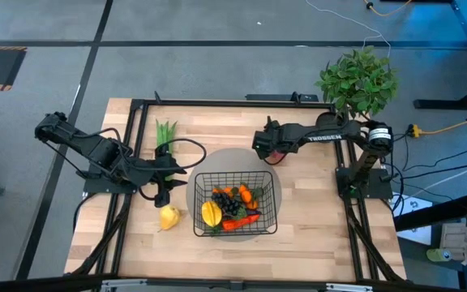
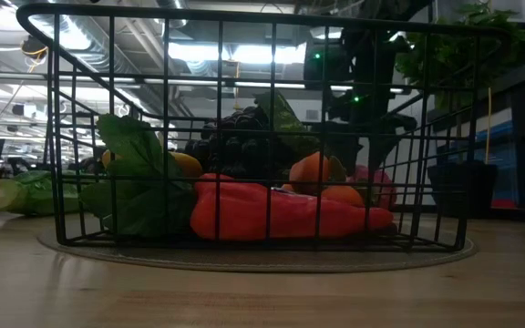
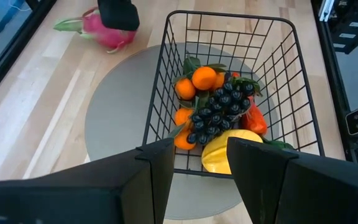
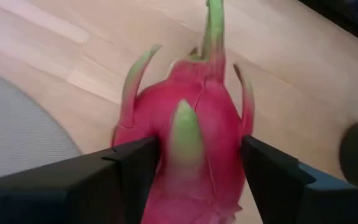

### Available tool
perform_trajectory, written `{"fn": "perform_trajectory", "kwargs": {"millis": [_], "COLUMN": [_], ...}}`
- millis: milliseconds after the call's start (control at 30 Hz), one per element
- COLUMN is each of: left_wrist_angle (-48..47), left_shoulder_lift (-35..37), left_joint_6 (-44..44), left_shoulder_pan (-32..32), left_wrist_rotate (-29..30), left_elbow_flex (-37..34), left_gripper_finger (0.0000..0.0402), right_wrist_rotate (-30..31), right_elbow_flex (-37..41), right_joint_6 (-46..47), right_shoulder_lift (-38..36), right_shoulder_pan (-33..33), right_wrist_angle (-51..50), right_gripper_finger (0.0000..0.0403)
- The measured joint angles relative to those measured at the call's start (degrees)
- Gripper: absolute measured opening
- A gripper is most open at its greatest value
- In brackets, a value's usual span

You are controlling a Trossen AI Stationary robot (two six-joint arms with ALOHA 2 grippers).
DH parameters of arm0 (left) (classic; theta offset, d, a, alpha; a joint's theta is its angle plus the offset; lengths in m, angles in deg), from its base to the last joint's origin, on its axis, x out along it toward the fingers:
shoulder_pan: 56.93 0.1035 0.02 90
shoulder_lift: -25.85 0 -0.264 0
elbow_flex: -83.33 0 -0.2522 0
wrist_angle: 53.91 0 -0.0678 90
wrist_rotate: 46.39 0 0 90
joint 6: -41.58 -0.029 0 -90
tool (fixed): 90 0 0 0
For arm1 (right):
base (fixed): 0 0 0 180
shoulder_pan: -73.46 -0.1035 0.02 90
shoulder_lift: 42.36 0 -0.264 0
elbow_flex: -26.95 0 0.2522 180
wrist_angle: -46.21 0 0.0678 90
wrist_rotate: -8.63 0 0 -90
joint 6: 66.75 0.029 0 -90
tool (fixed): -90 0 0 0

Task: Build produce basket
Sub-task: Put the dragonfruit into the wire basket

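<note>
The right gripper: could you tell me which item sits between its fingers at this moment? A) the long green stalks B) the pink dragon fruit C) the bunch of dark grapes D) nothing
B: in the right wrist view the right gripper has a finger on each side of the pink dragon fruit, which lies on the table beside the basket.

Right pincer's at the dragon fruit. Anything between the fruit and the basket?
Nothing visible. The right pincer brackets the dragon fruit on the wood beside the grey mat. Only bare mat separates it from the basket, whose top is open. The left pincer sits on the basket's opposite side.
</note>
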Motion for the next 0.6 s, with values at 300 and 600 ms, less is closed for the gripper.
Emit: {"fn": "perform_trajectory", "kwargs": {"millis": [300, 600], "left_wrist_angle": [0.0, 0.0], "left_shoulder_lift": [0.0, 0.0], "left_joint_6": [0.0, 0.0], "left_shoulder_pan": [0.0, 0.0], "left_wrist_rotate": [0.0, 0.0], "left_elbow_flex": [0.0, 0.0], "left_gripper_finger": [0.0138, 0.0138], "right_wrist_rotate": [-2.8, -4.4], "right_elbow_flex": [-1.4, -1.5], "right_joint_6": [-3.4, -5.3], "right_shoulder_lift": [0.2, 0.3], "right_shoulder_pan": [0.1, -0.5], "right_wrist_angle": [0.6, 0.5], "right_gripper_finger": [0.0163, 0.0018]}}
